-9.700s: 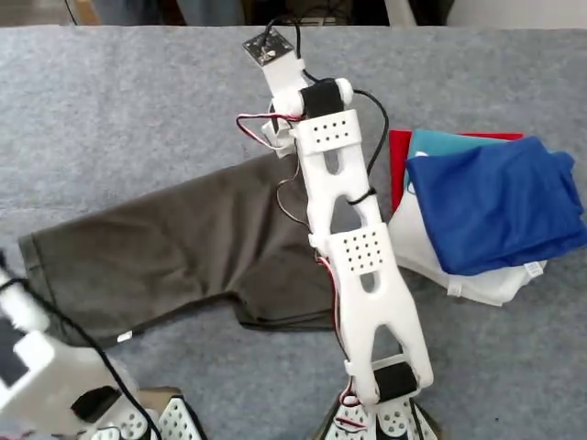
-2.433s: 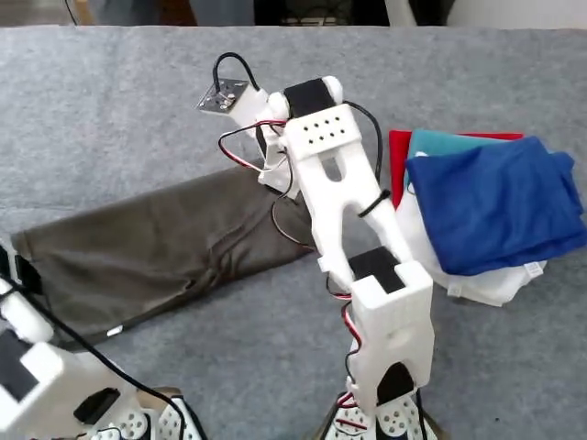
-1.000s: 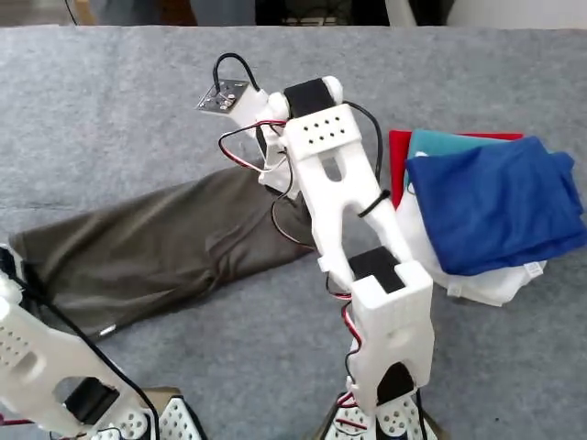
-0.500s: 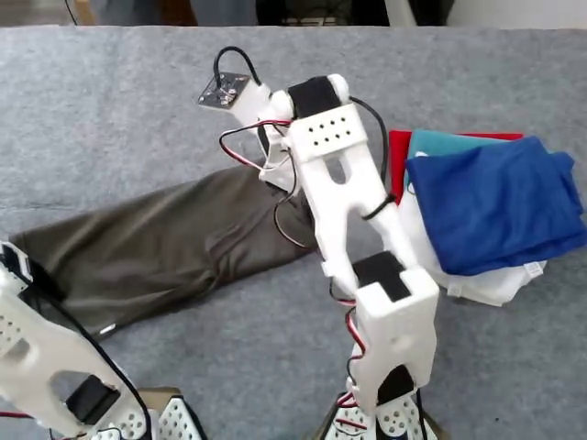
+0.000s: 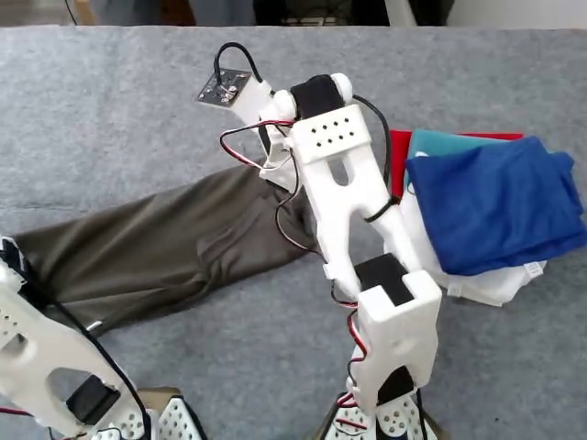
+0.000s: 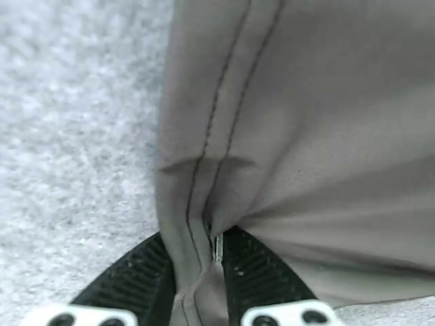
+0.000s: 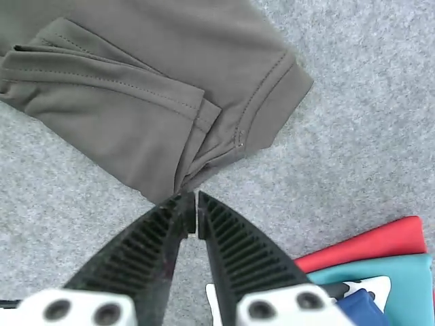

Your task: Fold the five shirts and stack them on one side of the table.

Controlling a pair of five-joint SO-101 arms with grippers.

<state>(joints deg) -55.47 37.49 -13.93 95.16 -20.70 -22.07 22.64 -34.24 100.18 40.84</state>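
An olive-grey shirt (image 5: 165,247), folded into a long band, lies slanted across the table's left and middle. At its left end my left gripper (image 5: 11,261) is shut on the stitched hem (image 6: 204,204), and cloth fills the gap between the black fingers (image 6: 146,275). My right gripper (image 5: 271,172) is at the shirt's far right end. There, in the right wrist view, the right gripper (image 7: 192,198) has its jaws together at the edge of the shirt (image 7: 136,102), where the folds gather. Its arm covers part of that end in the high view.
A stack of folded shirts sits at the right: blue (image 5: 491,206) on top, then teal (image 5: 449,142), red (image 5: 398,156) and white (image 5: 477,280). Grey felt (image 5: 110,110) covers the table, with open room behind and in front of the olive shirt.
The right arm has risen a little and shifted left and to the front, still at the shirt's end. The left arm has come down at the left end, and the shirt now lies folded into a narrower band.
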